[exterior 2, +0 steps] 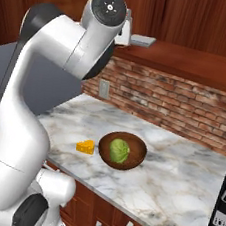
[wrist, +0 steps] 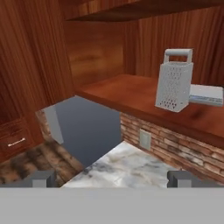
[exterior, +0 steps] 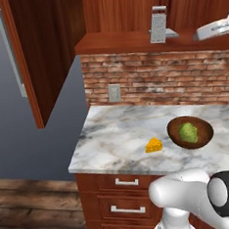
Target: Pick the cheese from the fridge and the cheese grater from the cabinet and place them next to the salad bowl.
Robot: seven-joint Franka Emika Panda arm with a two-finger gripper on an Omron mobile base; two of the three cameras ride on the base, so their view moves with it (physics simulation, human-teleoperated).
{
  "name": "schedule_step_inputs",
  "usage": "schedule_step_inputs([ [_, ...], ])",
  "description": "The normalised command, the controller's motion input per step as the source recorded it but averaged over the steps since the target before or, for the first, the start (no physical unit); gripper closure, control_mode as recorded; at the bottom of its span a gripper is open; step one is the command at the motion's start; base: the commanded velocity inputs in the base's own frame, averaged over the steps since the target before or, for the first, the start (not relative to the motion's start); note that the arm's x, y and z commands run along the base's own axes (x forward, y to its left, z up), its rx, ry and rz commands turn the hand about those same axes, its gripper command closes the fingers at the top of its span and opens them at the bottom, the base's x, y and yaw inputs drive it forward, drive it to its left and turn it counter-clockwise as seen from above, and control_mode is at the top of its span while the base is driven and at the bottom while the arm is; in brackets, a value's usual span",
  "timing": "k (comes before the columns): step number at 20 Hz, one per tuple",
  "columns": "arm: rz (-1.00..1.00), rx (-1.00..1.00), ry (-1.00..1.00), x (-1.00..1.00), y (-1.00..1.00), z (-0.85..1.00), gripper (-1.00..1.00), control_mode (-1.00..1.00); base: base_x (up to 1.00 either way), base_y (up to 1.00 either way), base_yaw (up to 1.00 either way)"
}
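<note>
Grey cheese grater (wrist: 174,83) at my two o'clock on cabinet (wrist: 131,94) shelf; my gripper (wrist: 113,178) wide, empty; centre, grip body squarely.

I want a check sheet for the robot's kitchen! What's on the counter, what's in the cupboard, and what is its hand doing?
Surface: marble counter, above drawers.
Job's things: cheese on the counter beside the salad bowl, apart; cheese grater upright on the open cabinet shelf.
Clutter: flat grey slab by the grater; dark appliance at the counter's end.
Grippers: gripper open, empty, facing the grater.
Cables: nothing seen.
Surroundings: brick wall with outlet.
</note>
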Motion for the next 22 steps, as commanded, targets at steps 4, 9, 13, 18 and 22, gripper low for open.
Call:
schedule_step_inputs([
  [4, 0.02, 0.00, -0.19, 0.44, 0.00, -0.12, -1.00, -1.00, 0.00, 0.00, 0.00],
  [9, 0.08, 0.09, -0.12, 0.71, -0.22, -0.15, -1.00, -1.00, 0.00, 0.00, 0.00],
  [13, 0.13, 0.07, -0.01, 0.68, -0.27, -0.04, -1.00, -1.00, 0.00, 0.00, 0.00],
  [18, 0.15, 0.00, 0.05, 0.36, -0.10, 0.06, -1.00, -1.00, 0.00, 0.00, 0.00],
  [22, 0.18, 0.02, 0.00, 0.43, -0.07, 0.00, -1.00, -1.00, 0.00, 0.00, 0.00],
])
